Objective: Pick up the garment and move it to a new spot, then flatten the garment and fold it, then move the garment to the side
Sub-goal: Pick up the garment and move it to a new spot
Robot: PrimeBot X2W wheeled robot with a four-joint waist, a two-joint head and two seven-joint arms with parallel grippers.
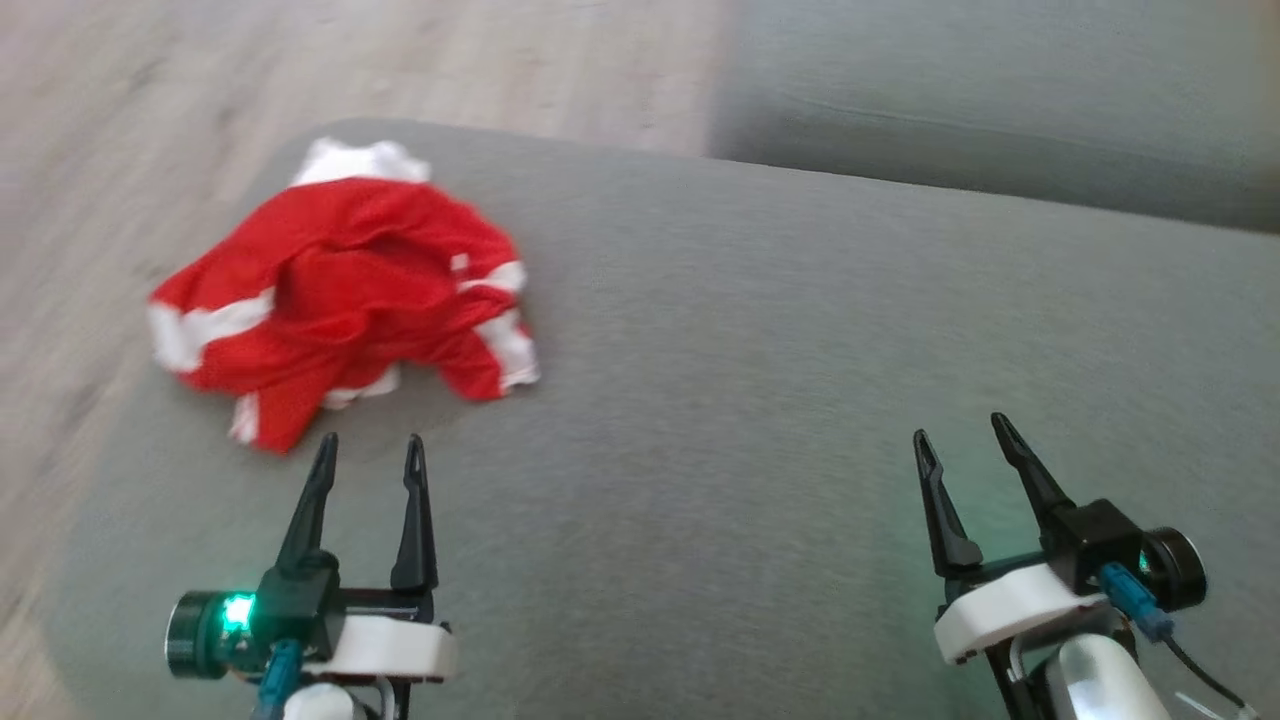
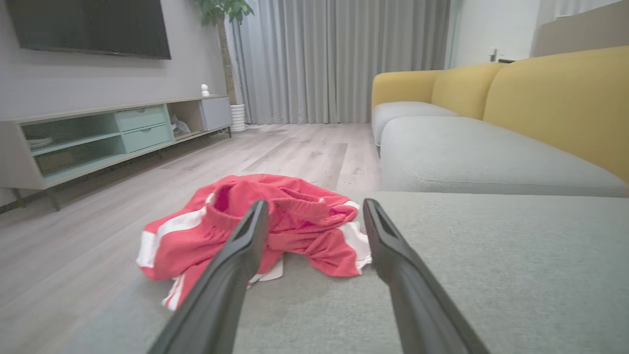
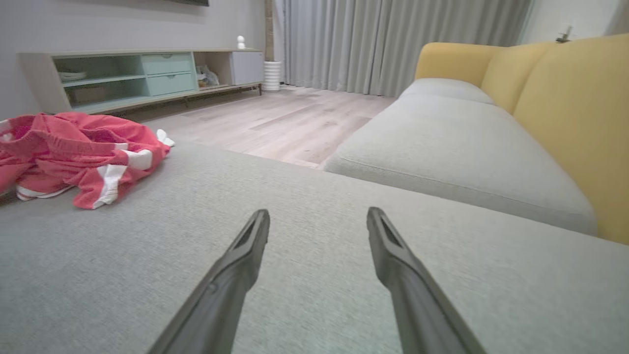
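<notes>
The wide grey sofa cushion [image 1: 800,380] in front of you is your whole work surface. The red shorts [image 1: 340,290], white-striped, lie crumpled at its far left corner, close to the edge above the wooden floor [image 1: 450,60]. Your left gripper [image 1: 371,442] sits just short of the heap, fingers spread and holding nothing. Your right gripper [image 1: 960,428] is well apart over bare cushion, also spread and empty.

You are at the pick-up. Reach in with the left, come down on a raised fold rather than a flat hem, and pinch enough layers that the cloth lifts as one bundle. The gathered waistband [image 2: 295,196] looks like the firmest hold. Carry the shorts toward the cushion's middle, where both grippers can reach.
</notes>
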